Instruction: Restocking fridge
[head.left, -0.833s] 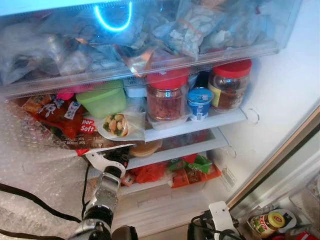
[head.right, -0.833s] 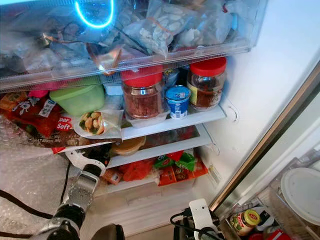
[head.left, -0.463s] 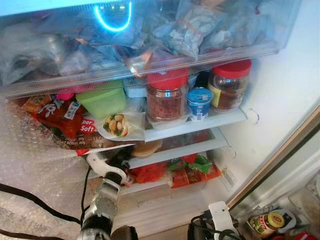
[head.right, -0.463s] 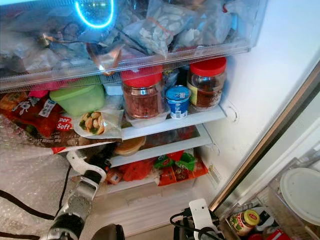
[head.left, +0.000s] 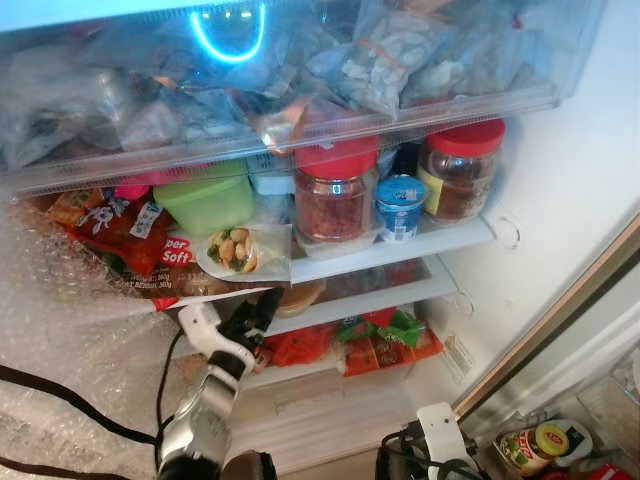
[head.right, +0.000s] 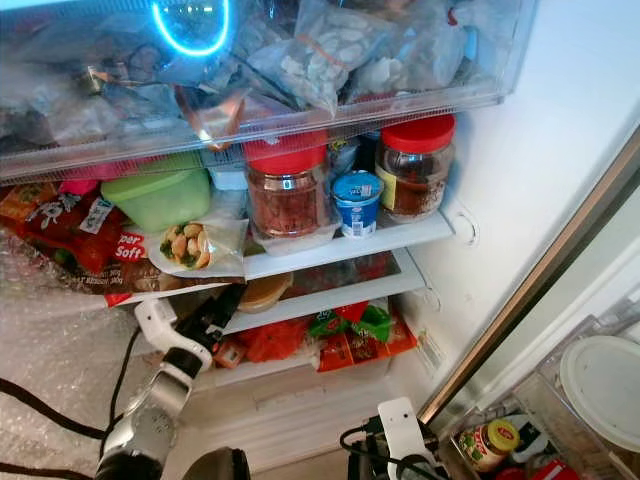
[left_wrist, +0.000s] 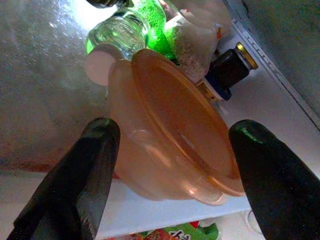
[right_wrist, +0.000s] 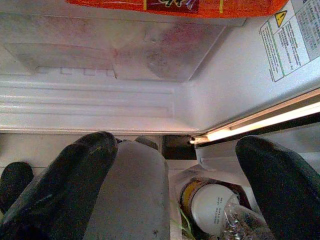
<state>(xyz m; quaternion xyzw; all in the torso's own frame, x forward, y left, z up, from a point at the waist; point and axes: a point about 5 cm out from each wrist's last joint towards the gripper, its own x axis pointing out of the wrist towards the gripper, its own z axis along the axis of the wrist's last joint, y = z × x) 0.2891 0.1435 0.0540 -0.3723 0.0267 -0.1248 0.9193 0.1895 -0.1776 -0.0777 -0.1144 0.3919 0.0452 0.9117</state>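
The left tool (head.left: 262, 312) reaches into the open fridge (head.left: 560, 190), its black fingers (left_wrist: 90, 165) spread wide on either side of a tan bowl (left_wrist: 170, 145) that sits on the middle shelf (head.left: 360, 300); the fingers are apart from the bowl, not pinching it. Behind the bowl stand a green bottle (left_wrist: 122, 32) and a dark jar (left_wrist: 229, 67). On the shelf above are two red-lidded jars (head.left: 333, 195), a small blue-topped cup (head.left: 400, 205) between them, a green box (head.left: 205, 197), a pack with a picture of food on it and a red pack (head.left: 125, 235). A clear drawer (head.left: 300, 70) full of bags sits on top. Below the bowl's shelf lie orange and green packets (head.left: 375, 340). The right tool (right_wrist: 175, 185) hangs low by the fridge base, its fingers spread with nothing between them, above a white-lidded jar (right_wrist: 212, 205). A yellow-lidded jar (head.left: 535, 442) stands in the door rack at lower right
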